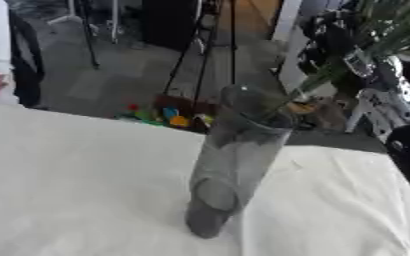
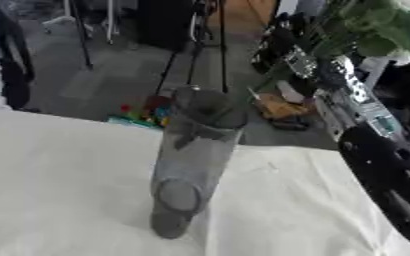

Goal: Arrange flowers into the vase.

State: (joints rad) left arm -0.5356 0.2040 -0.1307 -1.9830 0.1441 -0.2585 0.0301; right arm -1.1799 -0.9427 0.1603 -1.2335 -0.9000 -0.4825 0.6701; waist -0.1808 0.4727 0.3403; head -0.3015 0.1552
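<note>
a clear vase (image 1: 235,160) stands on the white cloth (image 1: 77,175) near the middle of the table, looking tilted toward the far right. the right arm (image 2: 379,150) comes in from the upper right, and its hand (image 2: 309,62) is at green stems (image 2: 283,67) whose lower ends reach the vase's mouth. leaves hide the fingers, so i cannot tell its grip. pale blooms (image 2: 392,20) show far right.
</note>
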